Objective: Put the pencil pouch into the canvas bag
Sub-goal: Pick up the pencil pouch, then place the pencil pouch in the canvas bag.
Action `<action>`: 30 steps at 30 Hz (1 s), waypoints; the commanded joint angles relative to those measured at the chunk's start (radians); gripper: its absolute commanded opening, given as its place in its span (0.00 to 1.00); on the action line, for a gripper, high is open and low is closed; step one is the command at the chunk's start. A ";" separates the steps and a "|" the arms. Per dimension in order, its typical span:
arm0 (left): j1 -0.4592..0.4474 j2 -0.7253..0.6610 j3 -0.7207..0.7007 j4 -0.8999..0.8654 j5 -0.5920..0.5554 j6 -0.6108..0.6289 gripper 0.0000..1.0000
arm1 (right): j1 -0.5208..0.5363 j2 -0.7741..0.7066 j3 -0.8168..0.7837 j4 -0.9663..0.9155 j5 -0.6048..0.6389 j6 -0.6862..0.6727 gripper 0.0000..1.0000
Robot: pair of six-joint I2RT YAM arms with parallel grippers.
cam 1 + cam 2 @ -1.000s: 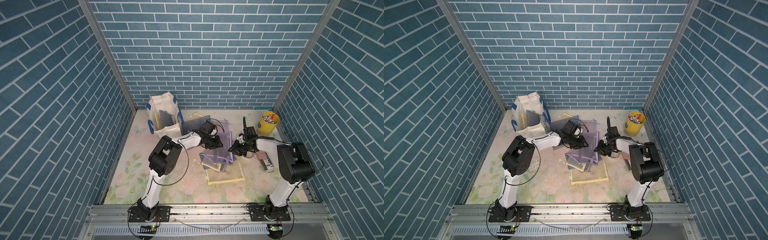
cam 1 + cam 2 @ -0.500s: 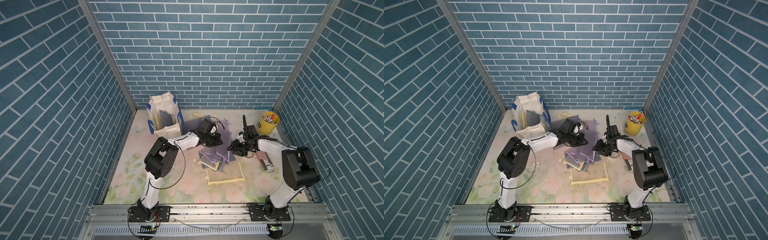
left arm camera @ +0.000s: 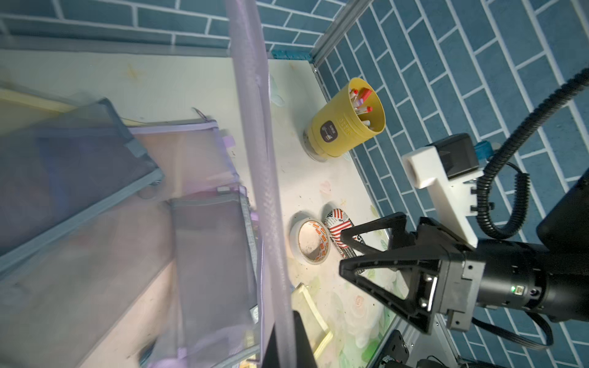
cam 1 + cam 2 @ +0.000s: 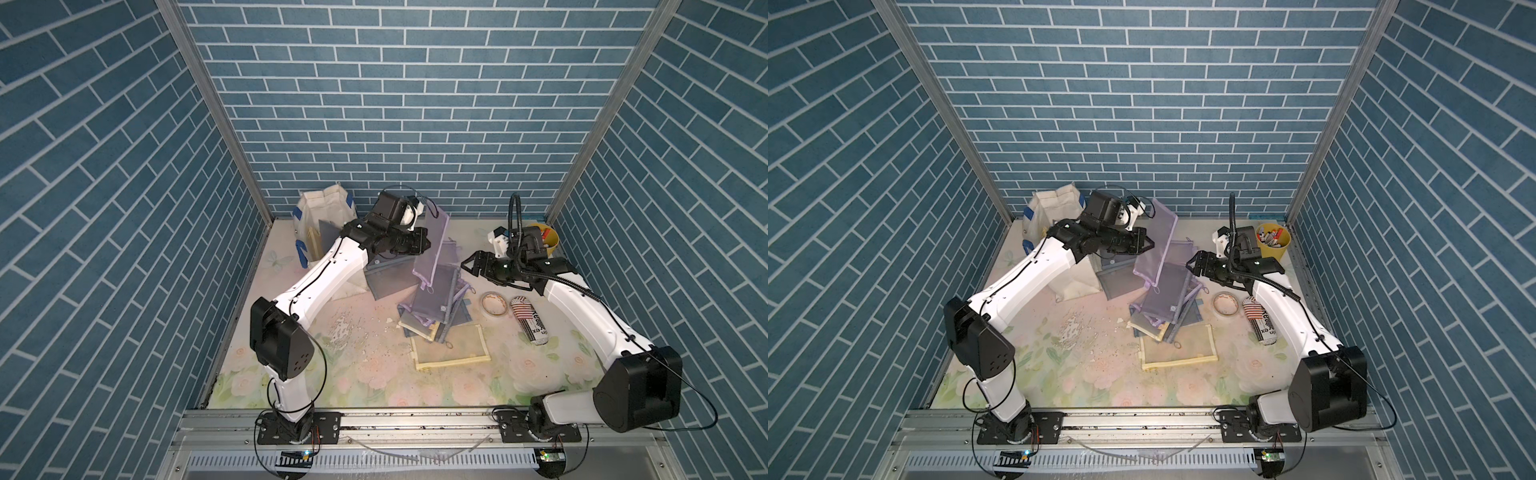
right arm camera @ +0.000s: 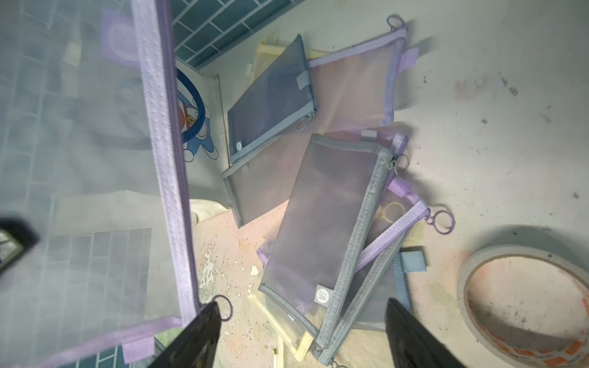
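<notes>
Canvas bag stands back left; pen bucket back right; pile of mesh pouches lies between, tape roll just right of it

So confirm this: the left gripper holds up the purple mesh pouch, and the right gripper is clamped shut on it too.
Wrong on the right gripper: the left wrist view shows its jaws spread open, gripping nothing. The left gripper does hold the purple mesh pouch up.

It was a robotics lab test cell: brick-print wall panels, aluminium base rail, two bolted-down robot arms.
</notes>
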 commanded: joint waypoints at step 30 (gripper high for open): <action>0.595 0.101 0.339 -0.309 -0.025 0.107 0.00 | 0.008 -0.016 0.094 -0.015 -0.078 -0.089 0.83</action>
